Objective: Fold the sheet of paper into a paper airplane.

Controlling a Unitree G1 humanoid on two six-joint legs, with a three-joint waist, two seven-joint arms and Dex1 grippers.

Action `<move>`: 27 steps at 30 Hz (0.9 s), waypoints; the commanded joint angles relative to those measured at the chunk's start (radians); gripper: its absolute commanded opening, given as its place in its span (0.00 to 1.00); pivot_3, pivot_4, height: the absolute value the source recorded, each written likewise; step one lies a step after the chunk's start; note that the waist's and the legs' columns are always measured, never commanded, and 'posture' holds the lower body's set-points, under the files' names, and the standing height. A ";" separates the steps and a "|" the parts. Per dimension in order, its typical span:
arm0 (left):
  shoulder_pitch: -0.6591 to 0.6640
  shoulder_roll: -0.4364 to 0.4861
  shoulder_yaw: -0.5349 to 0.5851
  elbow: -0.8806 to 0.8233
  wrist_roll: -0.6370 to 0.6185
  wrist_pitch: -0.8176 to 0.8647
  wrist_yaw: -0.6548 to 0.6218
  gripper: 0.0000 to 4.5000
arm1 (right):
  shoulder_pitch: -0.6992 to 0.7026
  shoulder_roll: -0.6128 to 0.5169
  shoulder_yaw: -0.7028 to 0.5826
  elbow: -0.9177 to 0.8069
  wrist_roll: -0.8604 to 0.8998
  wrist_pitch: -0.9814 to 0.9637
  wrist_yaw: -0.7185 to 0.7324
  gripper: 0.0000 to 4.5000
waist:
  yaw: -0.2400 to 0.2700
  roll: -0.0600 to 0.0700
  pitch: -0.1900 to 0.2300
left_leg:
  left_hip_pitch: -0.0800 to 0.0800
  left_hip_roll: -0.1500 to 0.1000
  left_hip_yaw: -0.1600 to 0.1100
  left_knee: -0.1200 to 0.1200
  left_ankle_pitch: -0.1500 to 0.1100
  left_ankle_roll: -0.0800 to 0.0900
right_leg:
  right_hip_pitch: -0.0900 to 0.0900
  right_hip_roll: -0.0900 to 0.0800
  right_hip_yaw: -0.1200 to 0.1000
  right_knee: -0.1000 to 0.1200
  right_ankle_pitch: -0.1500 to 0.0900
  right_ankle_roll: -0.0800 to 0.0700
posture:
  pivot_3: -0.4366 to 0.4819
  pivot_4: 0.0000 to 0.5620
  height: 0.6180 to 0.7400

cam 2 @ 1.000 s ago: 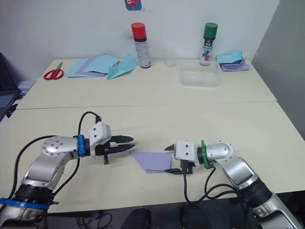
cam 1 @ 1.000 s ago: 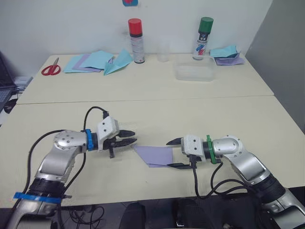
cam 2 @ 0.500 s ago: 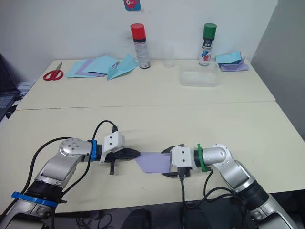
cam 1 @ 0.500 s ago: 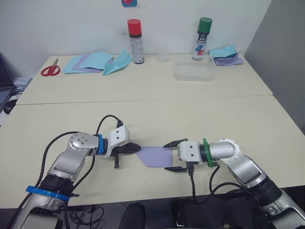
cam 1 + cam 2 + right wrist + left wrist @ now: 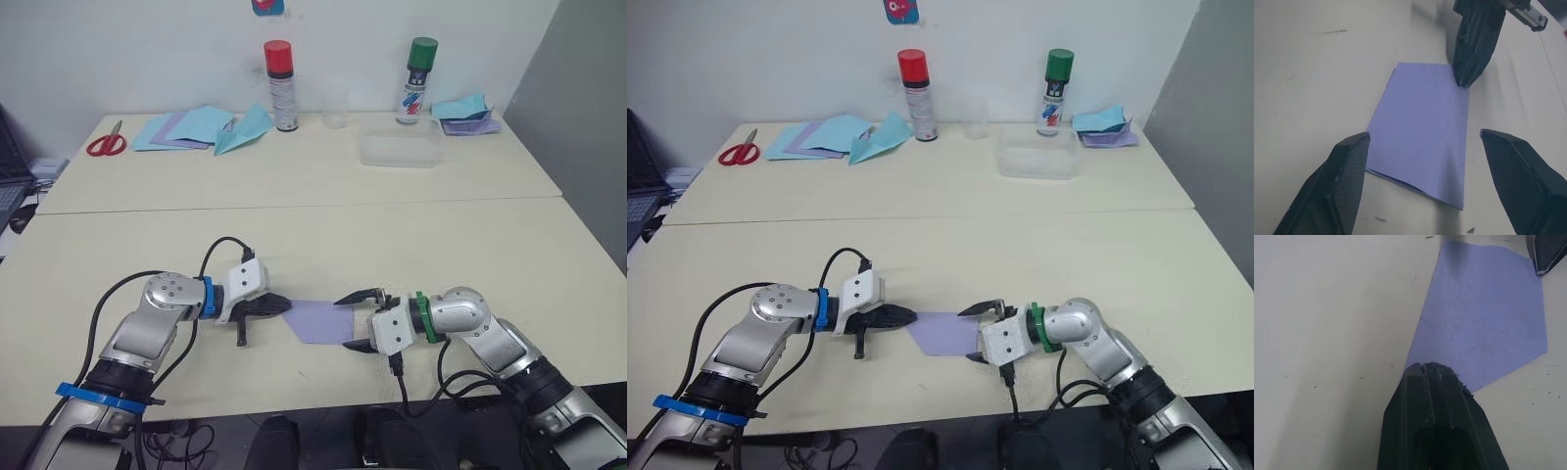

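The sheet of paper [image 5: 318,320] is lavender and lies flat and folded, as a pointed multi-layer piece, near the table's front edge between my two grippers. My left gripper [image 5: 282,305] is shut, and its tip rests on the paper's left corner [image 5: 1484,318]. In the right wrist view that shut tip [image 5: 1467,78] touches the far corner of the paper [image 5: 1422,132]. My right gripper [image 5: 354,321] stands open at the paper's right edge, one finger on each side of it, holding nothing.
At the back stand a red-capped spray can [image 5: 279,83], a green-capped can [image 5: 419,76] and a clear plastic container [image 5: 398,150]. Scissors [image 5: 103,143], light-blue sheets [image 5: 186,125] and a light-blue paper plane [image 5: 243,127] lie back left. More folded papers [image 5: 465,113] lie back right.
My left gripper moved right to the paper's corner and shut. My right gripper edged left over the paper's right edge and rolled, still open.
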 commanded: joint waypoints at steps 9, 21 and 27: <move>0.028 -0.004 -0.032 0.003 0.017 0.007 -0.010 0.00 | 0.039 -0.017 -0.011 -0.059 0.039 0.006 0.015 0.84 | 0.001 0.000 0.000 | 0.001 0.000 0.000 0.000 0.000 0.000 | 0.001 0.000 0.000 0.000 0.000 0.000 | 0.48 0.27 1.00; 0.030 -0.007 -0.034 0.000 0.016 0.008 -0.009 0.00 | 0.034 0.031 -0.049 -0.068 0.082 0.109 -0.020 0.84 | 0.001 0.000 0.000 | 0.010 0.000 0.000 0.000 0.000 0.000 | 0.008 0.000 0.000 0.000 0.000 0.000 | 0.48 0.27 1.00; 0.033 -0.010 -0.031 -0.009 0.010 0.016 -0.010 0.00 | 0.029 0.055 -0.063 -0.090 0.115 0.172 -0.016 0.84 | 0.001 0.000 0.000 | 0.010 0.000 0.000 0.000 0.000 0.000 | 0.009 0.000 0.001 0.000 0.000 0.000 | 0.48 0.27 1.00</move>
